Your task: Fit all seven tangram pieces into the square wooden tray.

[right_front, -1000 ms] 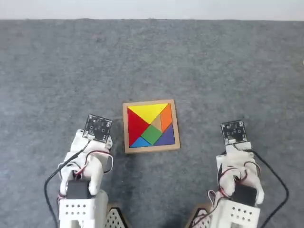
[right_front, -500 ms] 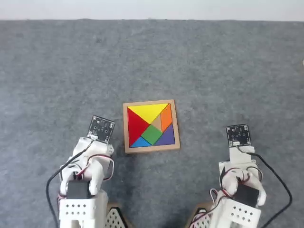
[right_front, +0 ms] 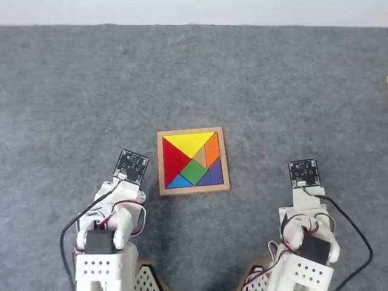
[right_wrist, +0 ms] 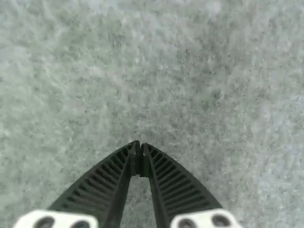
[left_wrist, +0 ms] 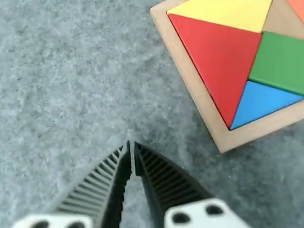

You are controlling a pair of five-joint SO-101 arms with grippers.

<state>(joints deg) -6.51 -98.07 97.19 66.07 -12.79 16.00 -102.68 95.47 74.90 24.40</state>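
The square wooden tray lies at the middle of the grey carpet, holding yellow, red, orange, green, blue, purple and tan tangram pieces flush inside it. In the left wrist view the tray shows with the red triangle, green square and blue triangle. My left gripper is shut and empty, over carpet a short way off the tray's near left corner. My right gripper is shut and empty over bare carpet. From above, the left arm sits left of the tray and the right arm right of it.
Grey carpet covers the whole table, with open room beyond and beside the tray. A pale wall edge runs along the far side. Both arm bases stand at the near edge.
Both arms have drawn back toward their bases; the left wrist shifted slightly right and down, the right wrist dropped lower. The tray and pieces have not moved.
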